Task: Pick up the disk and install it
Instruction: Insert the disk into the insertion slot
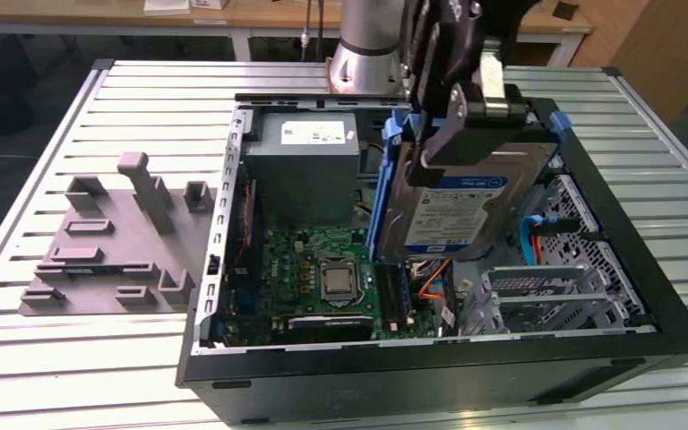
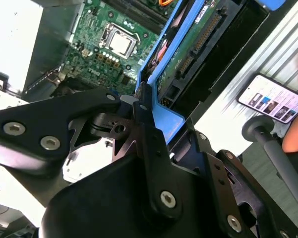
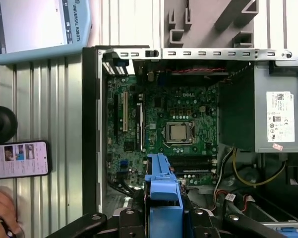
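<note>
The gripper (image 1: pixel 469 125) has its jaws clamped on the tilted disk (image 1: pixel 458 210), hiding its upper edge.

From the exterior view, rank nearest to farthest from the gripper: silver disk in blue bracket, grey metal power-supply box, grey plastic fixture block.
1. Silver disk in blue bracket: clamped in the gripper.
2. Grey metal power-supply box: inside the case, exterior view's left.
3. Grey plastic fixture block: outside the case, farther left.

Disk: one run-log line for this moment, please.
phase: install, in progress | gripper: shut on disk by blue bracket | disk: tilted, held over open computer case | seated: not yet
</note>
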### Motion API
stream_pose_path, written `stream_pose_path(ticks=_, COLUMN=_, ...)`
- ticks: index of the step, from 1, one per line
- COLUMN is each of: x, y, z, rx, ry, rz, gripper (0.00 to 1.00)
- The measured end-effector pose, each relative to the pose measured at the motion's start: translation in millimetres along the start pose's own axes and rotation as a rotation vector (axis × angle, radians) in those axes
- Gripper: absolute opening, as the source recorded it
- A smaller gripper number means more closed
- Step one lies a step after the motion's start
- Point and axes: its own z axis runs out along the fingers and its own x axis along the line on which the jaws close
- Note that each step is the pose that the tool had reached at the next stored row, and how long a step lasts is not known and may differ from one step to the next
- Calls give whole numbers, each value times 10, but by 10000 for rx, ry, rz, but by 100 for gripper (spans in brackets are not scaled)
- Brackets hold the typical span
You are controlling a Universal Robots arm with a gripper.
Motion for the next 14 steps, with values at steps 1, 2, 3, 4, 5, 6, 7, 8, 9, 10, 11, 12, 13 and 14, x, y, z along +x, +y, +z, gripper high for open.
stream_pose_path(ticks=1, x=11, y=-50, z=2, rx=0, ry=-1, rz=0, gripper=36)
stream_pose_path(ticks=2, x=17, y=-82, z=2, rx=0, ry=0, rz=0, gripper=36)
stream_pose_path(ticks=3, x=21, y=-113, z=4, rx=0, ry=-1, rz=0, gripper=36)
stream_pose_path(ticks=4, x=24, y=-143, z=6, rx=0, ry=-2, rz=0, gripper=36)
stream_pose_path(ticks=5, x=28, y=-172, z=8, rx=-1, ry=-1, rz=0, gripper=36)
stream_pose_path(ticks=6, x=34, y=-197, z=9, rx=-2, ry=2, rz=0, gripper=36)
stream_pose_path(ticks=7, x=42, y=-217, z=12, rx=-2, ry=1, rz=-1, gripper=36)
stream_pose_path(ticks=8, x=53, y=-225, z=15, rx=-2, ry=0, rz=-1, gripper=36)
stream_pose_path(ticks=9, x=73, y=-229, z=20, rx=-2, ry=-1, rz=0, gripper=36)
stream_pose_path(ticks=10, x=97, y=-231, z=23, rx=-1, ry=-1, rz=-1, gripper=36)
stream_pose_path(ticks=11, x=119, y=-232, z=26, rx=-1, ry=-1, rz=-1, gripper=36)
stream_pose_path(ticks=12, x=138, y=-236, z=29, rx=-2, ry=1, rz=0, gripper=36)
stream_pose_path(ticks=13, x=150, y=-243, z=32, rx=-2, ry=3, rz=0, gripper=36)
stream_pose_path(ticks=14, x=157, y=-257, z=37, rx=-2, ry=3, rz=0, gripper=36)
